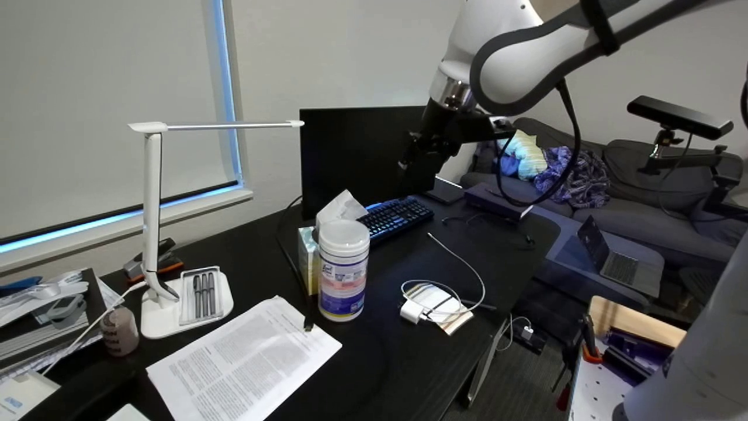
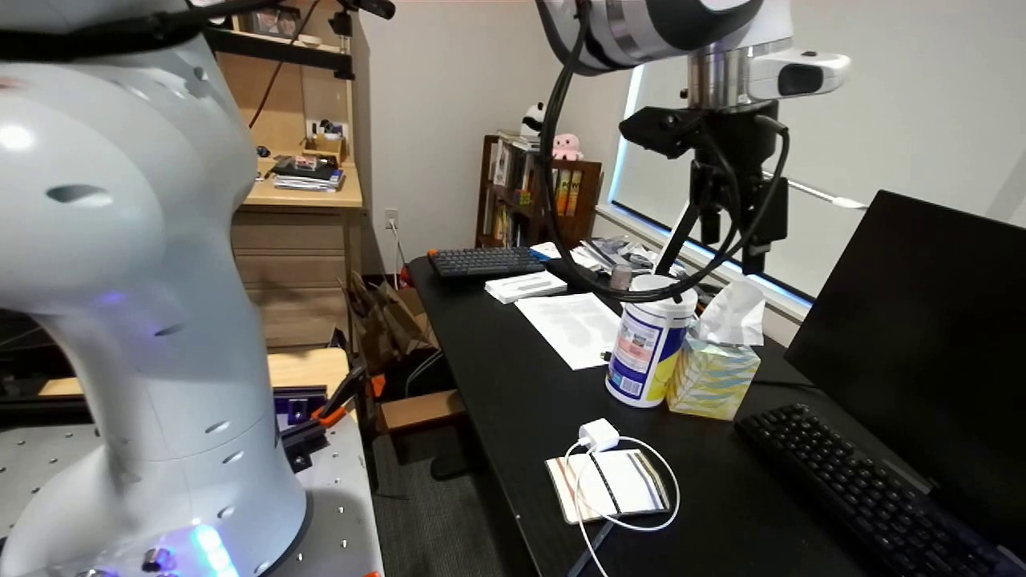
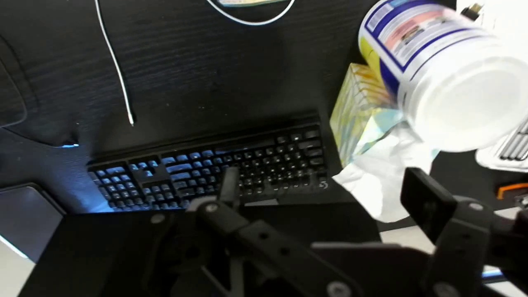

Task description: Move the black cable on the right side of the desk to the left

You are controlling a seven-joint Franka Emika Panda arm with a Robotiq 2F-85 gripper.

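Observation:
The black cable (image 1: 467, 219) lies in loose curves on the glossy black desk (image 1: 380, 362), beyond the keyboard's far end. In the wrist view the black cable (image 3: 25, 110) shows at the left edge, partly cut off, dark against the desk (image 3: 247, 74). I cannot make it out in the exterior view that has the robot base in front. My gripper (image 1: 425, 164) hangs high above the desk in front of the monitor, apart from the cable. It also shows in an exterior view (image 2: 731, 250). In the wrist view its fingers (image 3: 324, 181) are wide apart with nothing between them.
A monitor (image 2: 930, 353) and keyboard (image 3: 206, 169) stand below my gripper. A wipes canister (image 1: 343, 272) and tissue box (image 2: 713, 381) stand beside the keyboard. A white cable and charger (image 1: 412, 311) lie on a notebook. Papers (image 1: 245, 356) and a lamp (image 1: 153, 204) are farther along.

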